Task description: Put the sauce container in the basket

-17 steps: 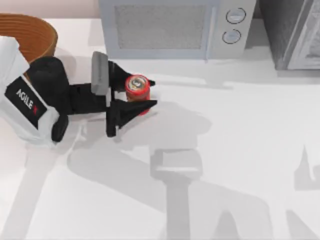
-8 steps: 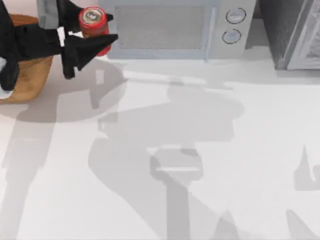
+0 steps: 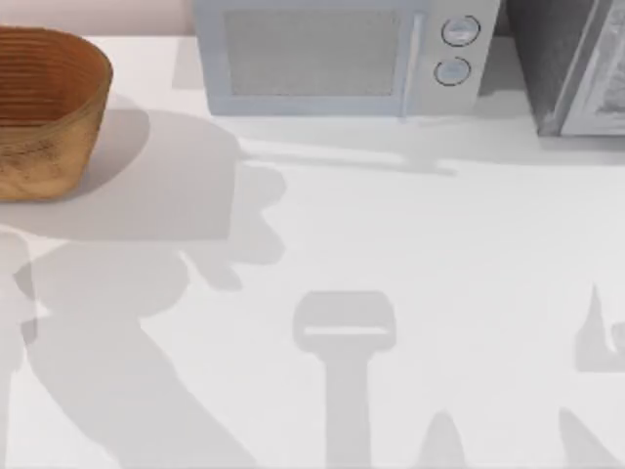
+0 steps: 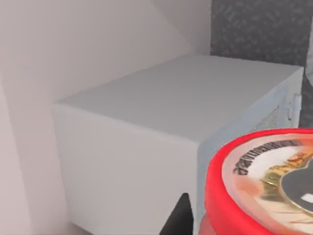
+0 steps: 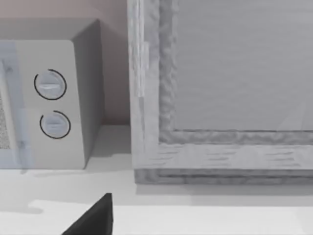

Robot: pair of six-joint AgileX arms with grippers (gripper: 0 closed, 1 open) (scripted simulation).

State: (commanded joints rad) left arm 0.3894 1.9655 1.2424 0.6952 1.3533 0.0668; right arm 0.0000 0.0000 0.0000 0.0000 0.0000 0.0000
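Observation:
The sauce container [image 4: 264, 186], a red can with a silvery printed top, sits very close in the left wrist view. My left gripper [image 4: 244, 226] is shut on it, and one dark fingertip [image 4: 180, 220] shows beside the can's red wall. The can hangs high, level with the microwave's top. The basket [image 3: 44, 117], a tan woven wicker round, stands at the table's far left in the top view. A dark fingertip [image 5: 93, 220] of my right gripper pokes in low in the right wrist view, above the white table.
A white microwave [image 3: 332, 54] stands at the back centre, with its flat top [image 4: 186, 93] and its two dials [image 5: 51, 103] also in view. A grey textured cabinet [image 3: 576, 59] fills the back right corner. Arm shadows lie across the white table [image 3: 410, 244].
My left arm has carried the sauce container up and to the left, out of the top view. The basket, half covered before, now stands uncovered.

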